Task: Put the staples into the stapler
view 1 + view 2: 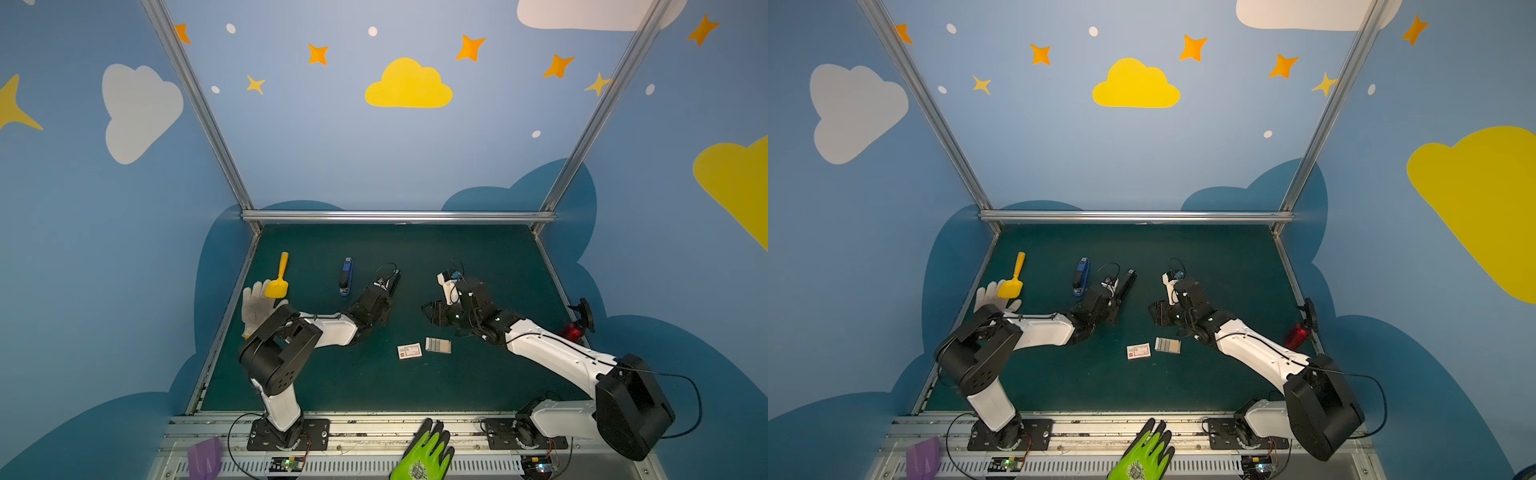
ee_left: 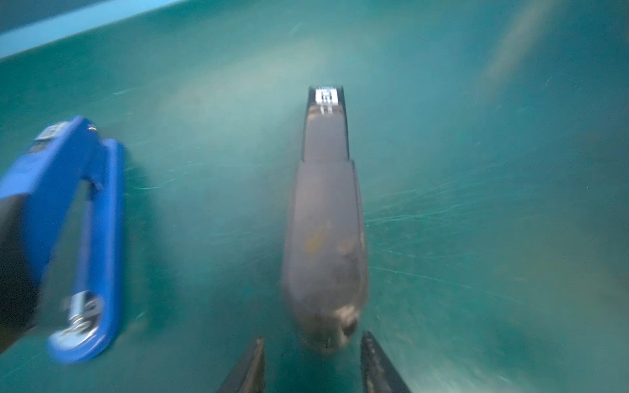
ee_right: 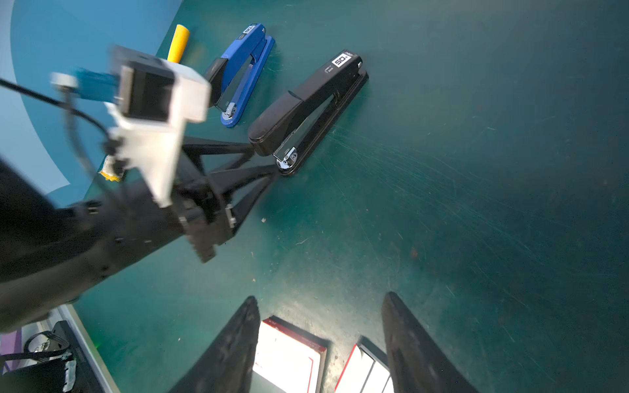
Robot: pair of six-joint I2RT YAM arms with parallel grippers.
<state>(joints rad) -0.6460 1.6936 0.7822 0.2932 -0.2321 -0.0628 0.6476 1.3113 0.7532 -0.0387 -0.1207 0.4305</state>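
staples (image 1: 434, 344) rowed in tray (image 1: 446, 346); left pincer (image 2: 311, 342), right pincer (image 3: 320, 298) both released.

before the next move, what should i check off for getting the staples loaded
1. Left gripper clear of black stapler: jaws apart at its front end, contact cannot tell.
2. Black stapler opened for loading: top down on its base, not ok.
3. Right gripper free: open and empty, ok.
4. Staples uncovered and in plain view: ok.
5. White box apart from the staples: small gap, ok.
6. Blue stapler out of the way: lies apart from the black one, ok.
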